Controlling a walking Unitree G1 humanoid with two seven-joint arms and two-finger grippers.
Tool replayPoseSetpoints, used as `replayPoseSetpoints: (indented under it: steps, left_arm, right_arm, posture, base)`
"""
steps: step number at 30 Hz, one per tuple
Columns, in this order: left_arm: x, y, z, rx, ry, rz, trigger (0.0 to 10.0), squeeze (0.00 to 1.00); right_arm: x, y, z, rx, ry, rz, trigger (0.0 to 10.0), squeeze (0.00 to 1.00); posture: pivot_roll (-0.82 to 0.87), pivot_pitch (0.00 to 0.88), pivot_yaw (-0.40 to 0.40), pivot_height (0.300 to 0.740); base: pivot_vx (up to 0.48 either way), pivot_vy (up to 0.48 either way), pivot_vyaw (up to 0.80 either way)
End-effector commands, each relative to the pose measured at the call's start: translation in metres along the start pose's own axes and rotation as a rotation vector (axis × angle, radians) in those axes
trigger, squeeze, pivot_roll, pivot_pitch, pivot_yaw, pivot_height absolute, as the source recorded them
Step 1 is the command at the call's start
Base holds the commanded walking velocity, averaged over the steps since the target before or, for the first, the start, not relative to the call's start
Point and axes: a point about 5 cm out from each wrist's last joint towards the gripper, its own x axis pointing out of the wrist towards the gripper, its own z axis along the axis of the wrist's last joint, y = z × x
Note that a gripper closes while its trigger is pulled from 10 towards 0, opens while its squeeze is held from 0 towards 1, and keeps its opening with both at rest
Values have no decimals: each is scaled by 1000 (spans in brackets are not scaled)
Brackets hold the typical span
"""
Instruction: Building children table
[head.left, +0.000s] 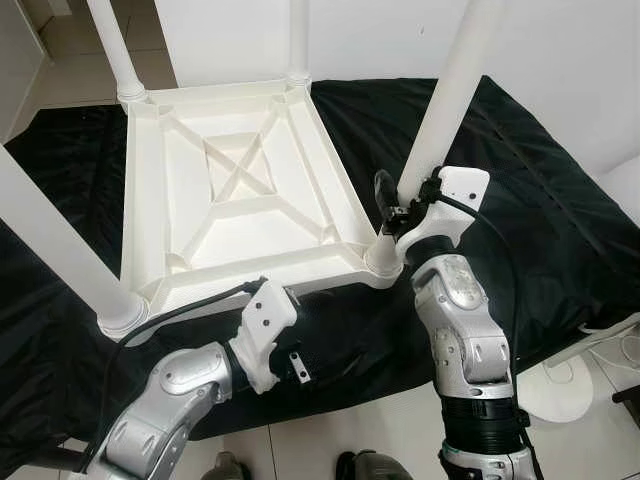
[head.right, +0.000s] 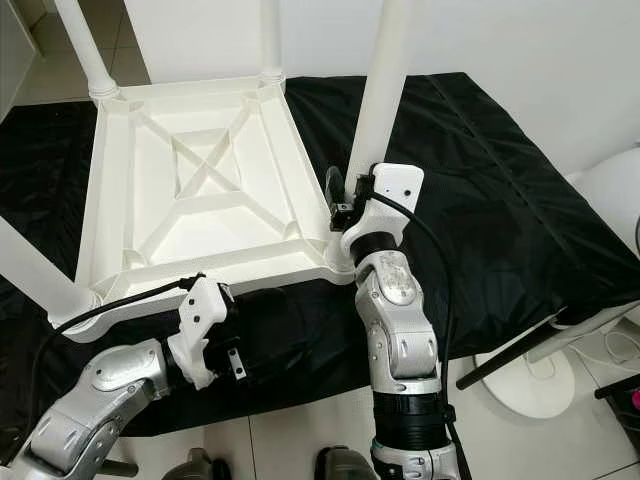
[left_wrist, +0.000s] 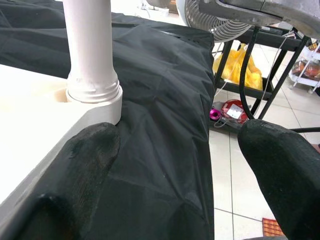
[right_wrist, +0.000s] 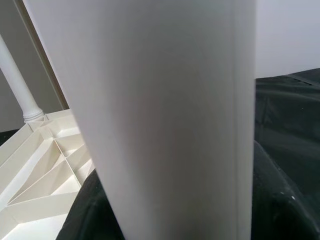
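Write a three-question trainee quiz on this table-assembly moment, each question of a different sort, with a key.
1. True or false: the table top lies upside down on the black cloth.
2. Which leg is the right hand at?
A. far left
B. near right
C. far right
3. Fill in: the left hand hovers over the cloth just off the top's near ____.

Key
1. True: its ribbed underside faces up and the legs point upward.
2. B: the hand is at the near right leg, just above its socket.
3. Edge: its fingers are spread, one beside the rim.
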Motion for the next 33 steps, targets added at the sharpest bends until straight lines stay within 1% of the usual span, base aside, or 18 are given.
replayPoseSetpoints:
  steps: [1, 2, 4, 5, 6, 7, 17, 19, 21, 22, 23, 25, 26, 27, 29, 31, 32, 33]
  left_arm:
    - [1, -1, 2, -6, -5, -9, 10000, 0]
    - [1, -1, 2, -9, -7, -10, 10000, 0]
    - [1, -1, 2, -10, -7, -10, 10000, 0]
    - [1, -1, 2, -10, -8, -11, 10000, 0]
    - [1, -1, 2, -10, -8, -11, 10000, 0]
    - [1, -1, 2, -11, -8, -11, 10000, 0]
    - [2, -1, 2, -11, -6, -12, 10000, 0]
    - [2, -1, 2, -12, -5, -14, 10000, 0]
    - [2, -3, 5, -30, -13, -26, 10000, 0]
    - [2, -3, 5, -30, -13, -26, 10000, 0]
    - [3, -3, 10, -42, -30, -24, 10000, 0]
    - [6, 0, 23, -84, -99, 1, 10000, 0]
    - [6, 0, 23, -84, -99, 1, 10000, 0]
    - [7, 3, 31, -103, -140, 22, 10000, 0]
    - [7, 3, 31, -103, -140, 22, 10000, 0]
    - [8, 5, 36, -116, -165, 35, 10000, 0]
    - [9, 7, 43, -133, -203, 48, 10000, 0]
    - [9, 7, 43, -133, -203, 48, 10000, 0]
  right_arm:
    - [1, 3, 0, 46, 7, 19, 10000, 0]
    - [1, 4, 1, 36, 0, 31, 10000, 1000]
    - [1, 5, 2, 28, -6, 36, 10000, 1000]
    - [1, 5, 3, 17, -9, 38, 10000, 902]
    - [1, 5, 3, 17, -9, 38, 10000, 902]
    - [0, 5, 3, 11, -11, 41, 10000, 0]
    - [1, 6, 3, 0, -12, 46, 10000, 0]
    - [1, 5, 2, 32, -4, 39, 10000, 0]
    - [2, -1, -2, 254, 29, -10, 10000, 0]
    - [2, -1, -2, 254, 29, -10, 10000, 0]
    - [3, -5, -4, 399, 42, -35, 10000, 0]
    - [5, -11, -6, 613, 50, -61, 10000, 0]
    - [5, -11, -6, 613, 50, -61, 10000, 0]
    - [5, -14, -9, 708, 57, -70, 10000, 0]
    - [5, -14, -9, 708, 57, -70, 10000, 0]
    - [6, -16, -10, 762, 61, -75, 10000, 0]
    - [6, -19, -14, 822, 69, -83, 10000, 0]
    - [6, -19, -14, 822, 69, -83, 10000, 0]
  posture:
    - [-56, 86, -9, 740]
    - [-55, 86, -9, 740]
    - [-55, 86, -9, 740]
    - [-56, 86, -7, 740]
    - [-56, 86, -7, 740]
    - [-56, 86, -7, 740]
    - [-57, 87, -9, 740]
    - [-57, 86, -9, 740]
    - [-58, 89, -10, 740]
    - [-58, 89, -10, 740]
    - [-58, 92, -12, 740]
    - [-60, 95, -13, 740]
    - [-60, 95, -13, 740]
    - [-60, 100, -16, 740]
    - [-60, 100, -16, 740]
    - [-60, 100, -16, 740]
    - [-62, 104, -19, 740]
    - [-62, 104, -19, 740]
  base:
    - [0, 0, 0]
    - [0, 0, 0]
    - [0, 0, 0]
    - [0, 0, 0]
    - [0, 0, 0]
    - [0, 0, 0]
    - [0, 0, 0]
    - [0, 0, 0]
    - [0, 0, 0]
    - [0, 0, 0]
    - [0, 0, 0]
    - [0, 0, 0]
    - [0, 0, 0]
    - [0, 0, 0]
    - [0, 0, 0]
    - [0, 0, 0]
    - [0, 0, 0]
    - [0, 0, 0]
